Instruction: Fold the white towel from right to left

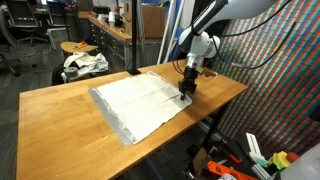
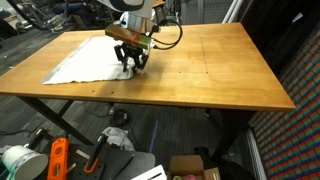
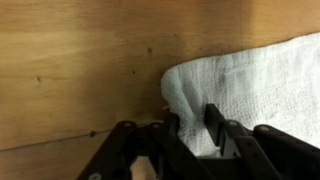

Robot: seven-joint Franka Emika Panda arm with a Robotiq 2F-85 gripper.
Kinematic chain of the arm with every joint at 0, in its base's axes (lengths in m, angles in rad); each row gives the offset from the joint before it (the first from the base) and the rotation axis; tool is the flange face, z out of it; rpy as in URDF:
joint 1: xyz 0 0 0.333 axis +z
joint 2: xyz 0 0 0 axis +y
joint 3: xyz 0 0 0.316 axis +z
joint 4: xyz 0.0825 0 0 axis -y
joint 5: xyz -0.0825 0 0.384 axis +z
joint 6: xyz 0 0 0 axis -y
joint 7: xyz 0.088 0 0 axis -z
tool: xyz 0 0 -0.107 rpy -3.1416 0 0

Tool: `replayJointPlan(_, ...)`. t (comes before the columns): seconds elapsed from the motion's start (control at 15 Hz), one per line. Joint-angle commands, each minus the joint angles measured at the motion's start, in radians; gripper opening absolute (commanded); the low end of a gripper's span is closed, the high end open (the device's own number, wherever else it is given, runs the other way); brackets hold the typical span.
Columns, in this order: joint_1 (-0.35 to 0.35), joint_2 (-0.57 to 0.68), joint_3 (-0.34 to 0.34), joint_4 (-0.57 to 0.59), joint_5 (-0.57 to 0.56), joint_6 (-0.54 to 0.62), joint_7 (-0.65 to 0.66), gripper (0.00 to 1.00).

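Note:
The white towel (image 1: 140,100) lies spread flat on the wooden table (image 1: 60,125). It shows in both exterior views, and in one of them near the table's far corner (image 2: 85,58). My gripper (image 1: 186,93) is down at the towel's edge, seen from the other side in an exterior view (image 2: 132,63). In the wrist view the two black fingers (image 3: 191,125) are still closing, with a bunched fold of the towel (image 3: 260,80) between them. Bare wood lies beside the towel's rounded corner.
The table edge (image 2: 220,95) runs close to the gripper. A stool with crumpled cloth (image 1: 85,62) stands behind the table. Tools and clutter lie on a grey stand in front of the table. A colourful patterned wall (image 1: 285,80) stands beside it.

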Motion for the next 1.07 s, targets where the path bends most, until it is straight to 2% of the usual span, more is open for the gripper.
replayJointPlan(0.0, 0.013, -0.047, 0.004, -0.048, -0.022, 0.080, -0.021, 0.01)
replayJointPlan(0.47, 0.108, -0.141, -0.011, -0.130, -0.301, 0.153, 0.055, 0.02)
replayJointPlan(1.0, 0.243, -0.310, 0.013, -0.227, -0.567, 0.188, 0.263, 0.02)
